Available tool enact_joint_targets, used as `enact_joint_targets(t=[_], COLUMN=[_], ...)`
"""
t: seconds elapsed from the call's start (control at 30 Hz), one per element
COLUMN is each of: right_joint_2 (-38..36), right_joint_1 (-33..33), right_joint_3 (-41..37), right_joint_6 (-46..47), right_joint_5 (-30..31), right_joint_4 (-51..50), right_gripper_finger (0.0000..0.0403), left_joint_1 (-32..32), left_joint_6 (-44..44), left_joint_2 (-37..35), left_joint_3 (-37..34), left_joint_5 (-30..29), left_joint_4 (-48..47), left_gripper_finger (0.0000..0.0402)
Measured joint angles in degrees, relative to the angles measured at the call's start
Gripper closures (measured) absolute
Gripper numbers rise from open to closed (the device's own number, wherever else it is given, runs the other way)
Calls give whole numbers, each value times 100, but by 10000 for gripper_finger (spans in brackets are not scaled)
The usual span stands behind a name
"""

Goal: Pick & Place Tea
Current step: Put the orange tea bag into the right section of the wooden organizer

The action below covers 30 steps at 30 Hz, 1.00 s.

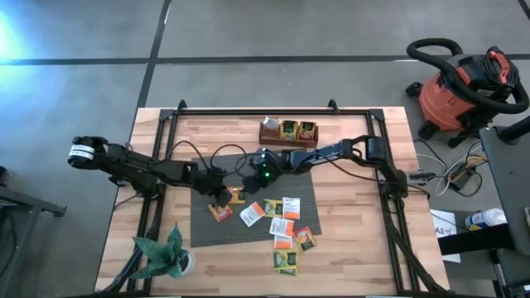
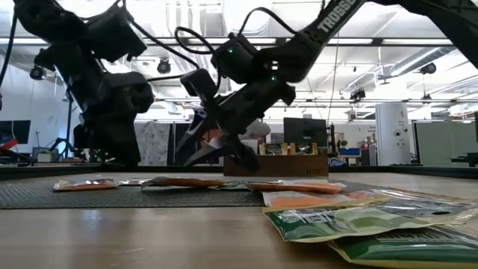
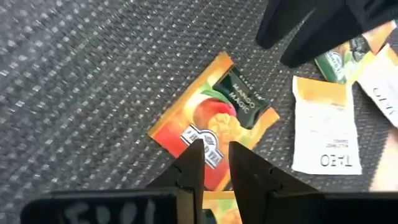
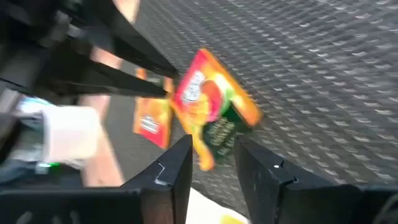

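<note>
One orange mango tea packet (image 3: 214, 134), long axis diagonal across grey mat (image 3: 93, 74).

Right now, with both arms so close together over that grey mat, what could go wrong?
The left gripper and right gripper work near the same orange mango packet, so the arms might bump. In the right wrist view that packet looks tilted and blurred between fingers that stand apart, so it may drop or land crooked on the grey mat. Neighbouring packets, like the white one, lie close enough to get dragged.
</note>
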Motion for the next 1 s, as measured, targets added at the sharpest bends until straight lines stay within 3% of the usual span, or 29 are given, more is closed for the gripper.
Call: enact_joint_targets(t=[0.27,0.7,1.0], right_joint_2=[5,40,24], right_joint_1=[20,38,38], right_joint_3=[283,179,175], right_joint_6=[-225,-141,-165], right_joint_5=[81,249,545], right_joint_4=[-434,-492,-1131], right_gripper_finger=[288,270,256], left_joint_1=[2,4,7], left_joint_6=[154,278,152], left_joint_2=[119,930,1126], left_joint_3=[-76,-107,-114], left_joint_5=[-130,-208,-151], left_joint_4=[-229,663,752], left_gripper_finger=[333,333,333])
